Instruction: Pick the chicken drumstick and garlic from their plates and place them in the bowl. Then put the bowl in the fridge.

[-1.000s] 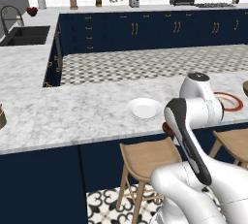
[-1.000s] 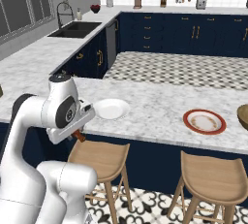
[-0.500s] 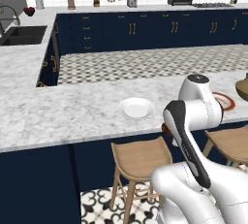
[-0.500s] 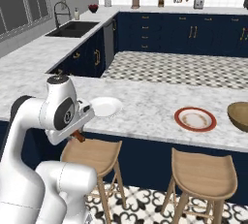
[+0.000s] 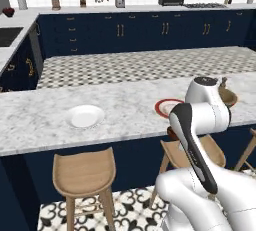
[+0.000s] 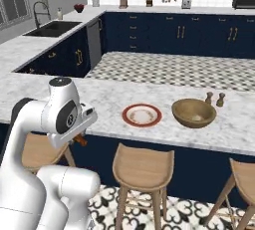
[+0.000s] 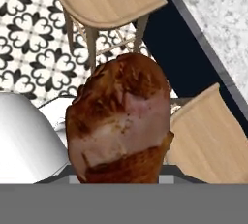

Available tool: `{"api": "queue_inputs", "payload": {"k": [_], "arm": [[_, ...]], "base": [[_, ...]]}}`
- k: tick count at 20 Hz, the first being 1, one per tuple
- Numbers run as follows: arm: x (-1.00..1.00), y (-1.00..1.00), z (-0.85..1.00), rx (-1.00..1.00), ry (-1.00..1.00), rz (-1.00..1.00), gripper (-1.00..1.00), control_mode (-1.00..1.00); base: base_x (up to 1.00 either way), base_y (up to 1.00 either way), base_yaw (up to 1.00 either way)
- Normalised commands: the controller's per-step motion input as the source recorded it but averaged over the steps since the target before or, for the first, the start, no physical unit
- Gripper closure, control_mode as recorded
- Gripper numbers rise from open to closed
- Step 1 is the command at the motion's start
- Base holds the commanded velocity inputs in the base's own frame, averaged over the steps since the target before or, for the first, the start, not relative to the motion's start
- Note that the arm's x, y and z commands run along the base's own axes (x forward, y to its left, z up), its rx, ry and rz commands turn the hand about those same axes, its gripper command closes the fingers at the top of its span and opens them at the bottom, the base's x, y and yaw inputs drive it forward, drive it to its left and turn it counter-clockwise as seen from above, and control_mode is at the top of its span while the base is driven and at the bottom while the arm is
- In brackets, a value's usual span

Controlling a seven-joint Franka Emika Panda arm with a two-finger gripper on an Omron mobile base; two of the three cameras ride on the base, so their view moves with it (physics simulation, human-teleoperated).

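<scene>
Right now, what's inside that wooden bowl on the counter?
The bowl looks to hold a small pale thing, likely the garlic, at its bottom, though its near wall hides a strip of it. The chicken drumstick is not there; it is at the gripper.

You are not seeing any readable text, label, brand, number or sign in these views.
</scene>
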Motion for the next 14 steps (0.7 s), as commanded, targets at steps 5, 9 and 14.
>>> {"api": "queue_inputs", "payload": {"k": [5, 9, 14], "arm": [[0.0, 0.0, 0.0, 0.0, 0.0, 0.0, 1.0, 1.0], [0.0, 0.0, 0.0, 0.0, 0.0, 0.0, 1.0, 1.0], [0.0, 0.0, 0.0, 0.0, 0.0, 0.0, 1.0, 1.0]], "base": [[0.0, -1.0, -0.08], [0.03, -1.0, -0.15], [0.32, -0.85, -0.16]]}}
